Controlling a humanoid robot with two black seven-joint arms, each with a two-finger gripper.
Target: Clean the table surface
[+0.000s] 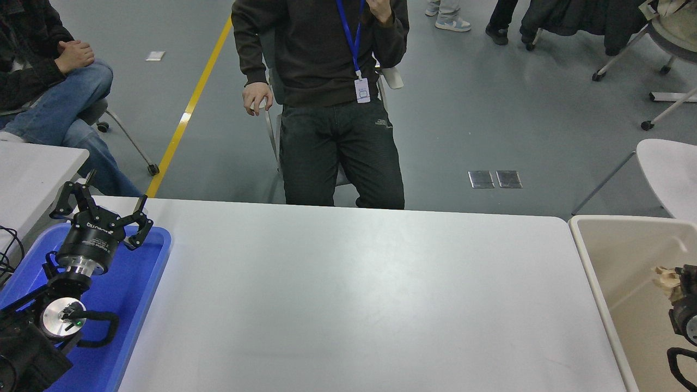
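Observation:
The table surface [348, 294] is a wide light grey-white top that fills the middle of the view, with nothing lying on it. My right gripper [675, 279] comes in at the right edge, over the beige bin [599, 256]. It is shut on a small crumpled cream wad [665, 276], held inside the bin's outline. Only the gripper's tip and wrist show. My left gripper [103, 209] is parked open and empty at the lower left, over a blue tray [147, 283].
A person in dark clothes [326, 81] is at the far edge by a chair. Another person [49, 81] sits at the upper left, beside a smaller white table [32, 169]. A white chair [670, 174] stands behind the bin.

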